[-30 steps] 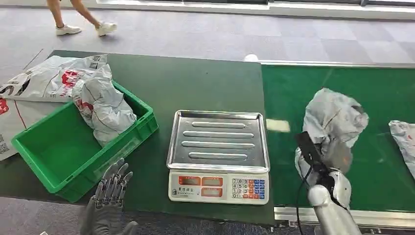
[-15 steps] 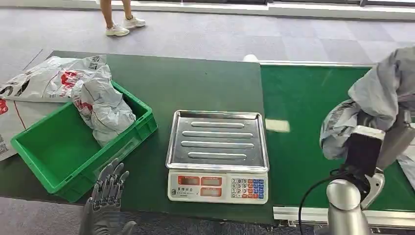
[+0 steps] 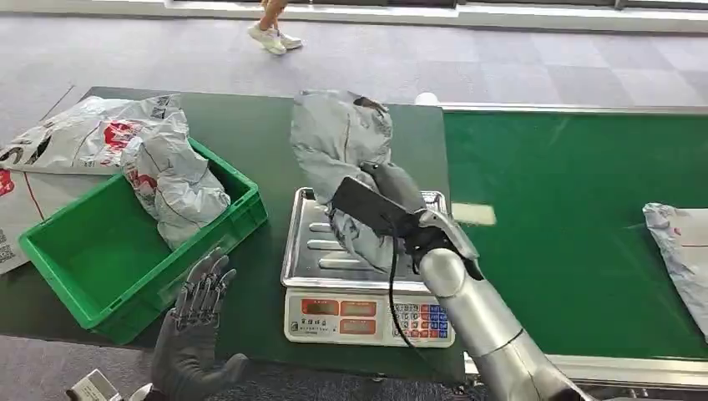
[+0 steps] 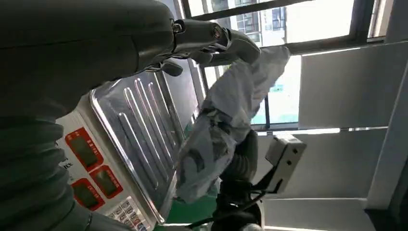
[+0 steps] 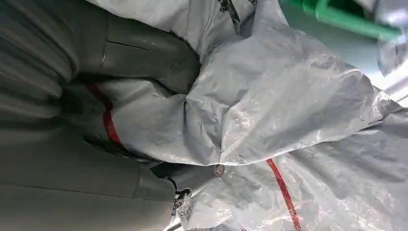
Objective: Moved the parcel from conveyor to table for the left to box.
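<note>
While our right hand [image 3: 392, 205] holds the grey parcel [image 3: 342, 142] with its fingers closed around the crumpled plastic, the parcel hangs in the air above the steel tray of the scale [image 3: 367, 267], and its lower end comes close to the tray; we cannot tell if it touches. From the right wrist view we see the thick grey thumb [image 5: 144, 57] pressed into the wrinkled wrapping, which has thin red lines on it. Our left hand [image 3: 196, 322] is raised at the near edge of the dark green table [image 3: 267, 134], with its fingers spread apart and nothing in them, just beside the near corner of the green box [image 3: 92, 251]. Inside this box, one white parcel with red print [image 3: 175, 180] leans against the far wall, and another flat white bag [image 3: 75, 134] lies on the table behind the box. On the green conveyor [image 3: 568, 200], to the right of the scale, one more grey parcel [image 3: 680, 246] lies at the picture's edge. Beyond the table, the legs of a person [image 3: 274, 29] in light shoes are on the grey floor.
</note>
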